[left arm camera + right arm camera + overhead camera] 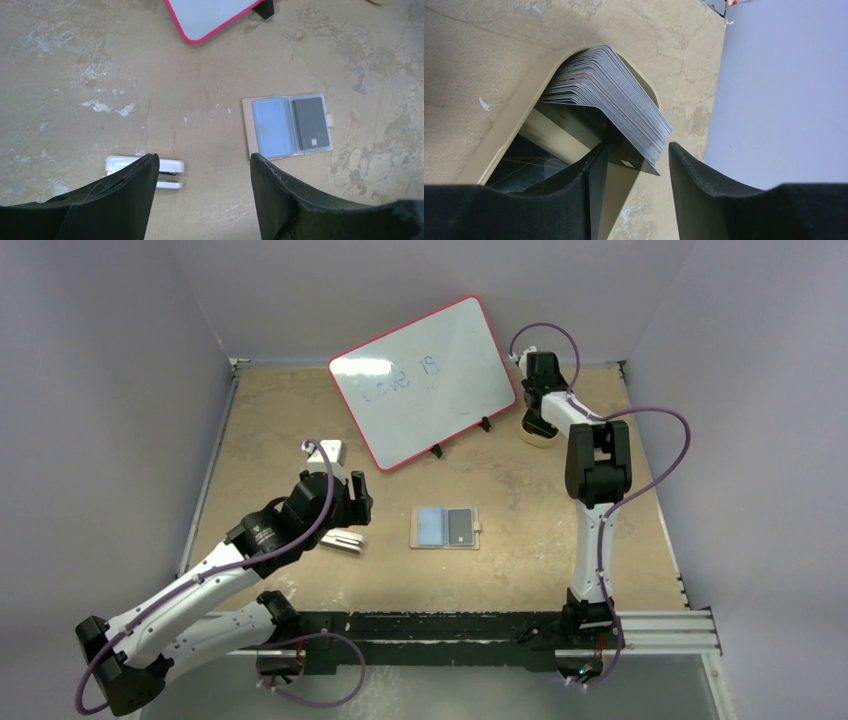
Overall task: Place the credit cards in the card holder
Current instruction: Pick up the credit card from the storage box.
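With the right gripper [635, 149] open and empty over the cards [614, 95] in the far-right-corner tray [509, 125], pinch a single card only; the holder [446, 528] lies open midway between the side edges.

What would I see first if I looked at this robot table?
Probably the big white board with a pink rim, propped tilted at the back of the tan table. Next, the open beige leather card holder lying flat mid-table, with a pale blue card and a dark grey card inside. At the far right, a fanned stack of grey cards sits in a tan oval tray.
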### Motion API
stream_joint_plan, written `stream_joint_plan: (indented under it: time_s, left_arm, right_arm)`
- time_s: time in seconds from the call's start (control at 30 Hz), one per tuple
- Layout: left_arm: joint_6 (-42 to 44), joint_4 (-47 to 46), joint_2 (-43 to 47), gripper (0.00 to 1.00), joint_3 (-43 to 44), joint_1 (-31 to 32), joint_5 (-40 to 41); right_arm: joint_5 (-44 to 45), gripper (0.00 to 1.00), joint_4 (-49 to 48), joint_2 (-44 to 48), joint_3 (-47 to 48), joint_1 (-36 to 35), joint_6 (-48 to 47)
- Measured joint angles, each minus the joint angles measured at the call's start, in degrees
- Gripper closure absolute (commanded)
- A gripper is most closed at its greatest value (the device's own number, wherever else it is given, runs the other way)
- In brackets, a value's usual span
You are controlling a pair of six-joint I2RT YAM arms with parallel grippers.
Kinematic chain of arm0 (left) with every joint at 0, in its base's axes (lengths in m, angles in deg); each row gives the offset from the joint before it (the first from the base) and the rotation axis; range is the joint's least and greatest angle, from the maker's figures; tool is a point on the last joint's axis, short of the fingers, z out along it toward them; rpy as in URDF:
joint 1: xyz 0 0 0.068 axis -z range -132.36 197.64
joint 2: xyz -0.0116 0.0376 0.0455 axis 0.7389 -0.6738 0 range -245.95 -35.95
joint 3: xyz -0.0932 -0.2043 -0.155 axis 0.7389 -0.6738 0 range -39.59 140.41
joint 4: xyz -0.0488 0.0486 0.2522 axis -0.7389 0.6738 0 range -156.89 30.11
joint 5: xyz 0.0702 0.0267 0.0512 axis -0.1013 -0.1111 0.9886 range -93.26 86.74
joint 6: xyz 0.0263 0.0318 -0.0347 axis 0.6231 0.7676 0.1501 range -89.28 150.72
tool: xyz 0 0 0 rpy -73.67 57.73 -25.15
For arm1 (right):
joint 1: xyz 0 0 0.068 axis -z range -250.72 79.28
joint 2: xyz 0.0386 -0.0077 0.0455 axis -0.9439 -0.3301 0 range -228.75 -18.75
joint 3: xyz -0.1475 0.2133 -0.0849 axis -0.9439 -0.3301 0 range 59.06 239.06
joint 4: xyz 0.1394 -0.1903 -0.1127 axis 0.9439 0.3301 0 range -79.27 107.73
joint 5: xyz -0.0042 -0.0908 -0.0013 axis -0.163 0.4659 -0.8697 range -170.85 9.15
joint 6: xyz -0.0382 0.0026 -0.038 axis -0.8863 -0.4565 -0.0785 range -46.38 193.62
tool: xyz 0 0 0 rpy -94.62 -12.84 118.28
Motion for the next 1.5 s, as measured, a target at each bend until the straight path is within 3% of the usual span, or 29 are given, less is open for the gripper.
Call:
stream_joint_plan:
  time_s: [0.53, 0.87, 1.3, 1.5]
  left_arm:
    - [0.0, 0.0, 0.4, 0.34, 0.0, 0.0, 0.2]
    - [0.0, 0.0, 1.1, 0.33, 0.0, 0.0, 0.2]
    - [-0.1, 0.0, 1.4, 0.34, 0.0, 0.0, -0.2]
    - [-0.8, 0.0, 1.2, 0.35, 0.0, 0.0, -1.7]
  right_arm:
    - [-1.6, 0.76, -0.4, 0.2, 0.0, 0.0, -1.0]
    - [-3.0, 1.00, 1.6, 3.0, -0.5, 0.0, 0.0]
    - [-12.4, 1.00, 14.5, 12.5, -1.4, -0.3, 11.5]
    - [-15.1, 1.00, 18.4, 22.0, -8.9, -2.2, 22.7]
